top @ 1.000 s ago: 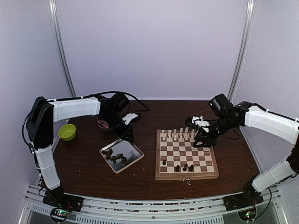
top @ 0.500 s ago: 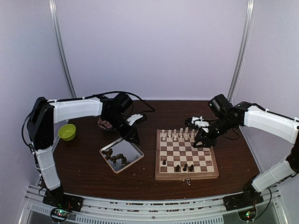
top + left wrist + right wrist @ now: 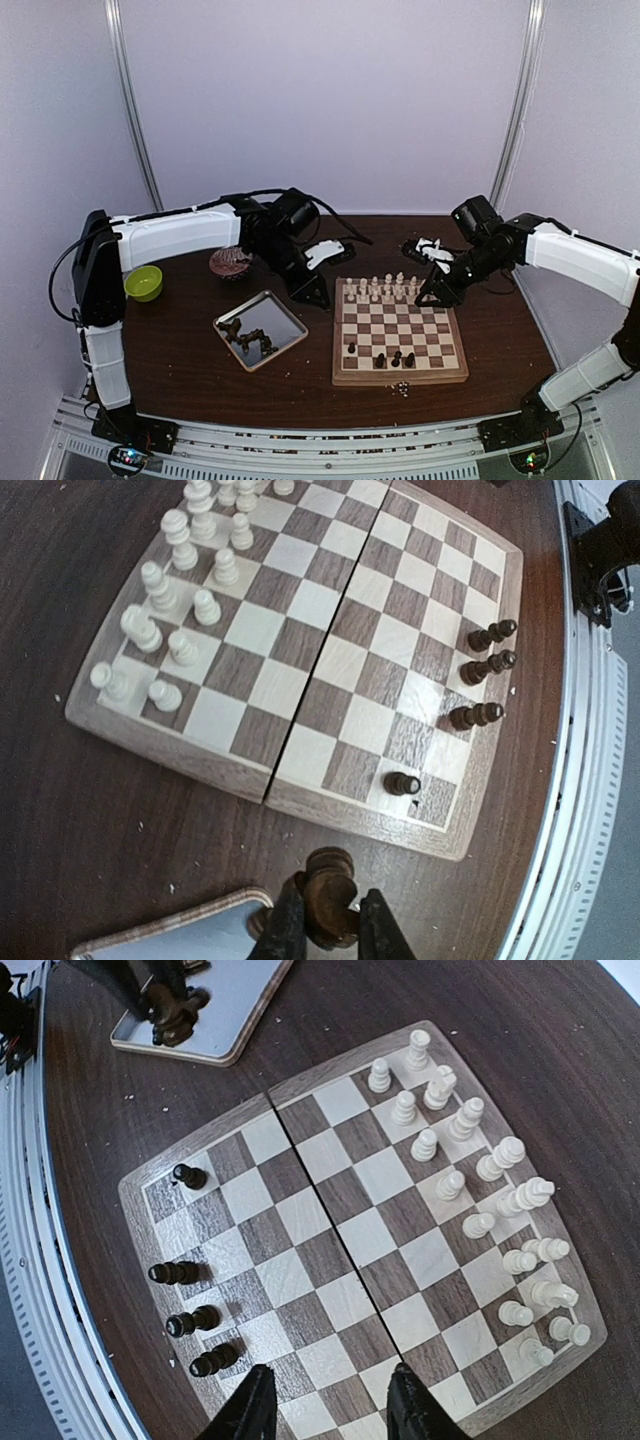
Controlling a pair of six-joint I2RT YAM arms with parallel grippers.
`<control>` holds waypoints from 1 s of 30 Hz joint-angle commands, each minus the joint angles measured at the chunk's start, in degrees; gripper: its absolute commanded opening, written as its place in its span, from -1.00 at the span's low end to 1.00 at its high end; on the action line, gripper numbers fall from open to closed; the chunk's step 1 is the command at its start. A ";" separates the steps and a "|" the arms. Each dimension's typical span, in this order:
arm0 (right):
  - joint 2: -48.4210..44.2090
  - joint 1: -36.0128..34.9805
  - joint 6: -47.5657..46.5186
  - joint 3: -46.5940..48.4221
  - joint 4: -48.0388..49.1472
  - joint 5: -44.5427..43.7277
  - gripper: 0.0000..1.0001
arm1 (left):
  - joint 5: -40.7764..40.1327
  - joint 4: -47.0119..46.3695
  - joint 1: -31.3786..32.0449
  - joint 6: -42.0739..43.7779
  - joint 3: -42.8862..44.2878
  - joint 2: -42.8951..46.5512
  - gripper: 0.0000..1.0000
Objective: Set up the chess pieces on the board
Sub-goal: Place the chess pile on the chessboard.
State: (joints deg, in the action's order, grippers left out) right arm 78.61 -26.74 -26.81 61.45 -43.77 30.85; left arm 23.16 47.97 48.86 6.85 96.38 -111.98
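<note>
My main worry is the dark piece (image 3: 330, 905) in the left fingers (image 3: 288, 930). They are nearly closed on it, pinching it between the tips. If the piece sits crooked in that pinch, I'd expect it to tip over when set down, or to slip out on the way. The empty dark squares lie at the board's (image 3: 440, 377) near side, where four dark pieces (image 3: 395, 358) already stand close together. Coming down off-centre could knock one over.

My second worry is crowding. The right fingers (image 3: 248, 1410) hang about half open and empty over the board's right side, close to the white pieces (image 3: 385, 290) that fill the far two rows. With both arms working over the board, they could clip each other or sweep that line.

The left arm reaches well out to its right, wrist tipped down. Its fingers are over the tabletop (image 3: 180, 350), just off the board's left rim, between it and the tray (image 3: 275, 320). The right arm is bent in from the right.
</note>
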 commanded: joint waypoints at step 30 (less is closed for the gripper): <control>2.39 5.66 3.25 1.45 1.52 -0.31 -0.21 | -7.92 6.88 7.87 4.52 25.38 -24.02 -0.55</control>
State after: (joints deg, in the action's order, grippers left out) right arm 80.58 -21.58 -23.77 61.78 -42.59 30.83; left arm 14.22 54.92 56.38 13.08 119.04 -134.45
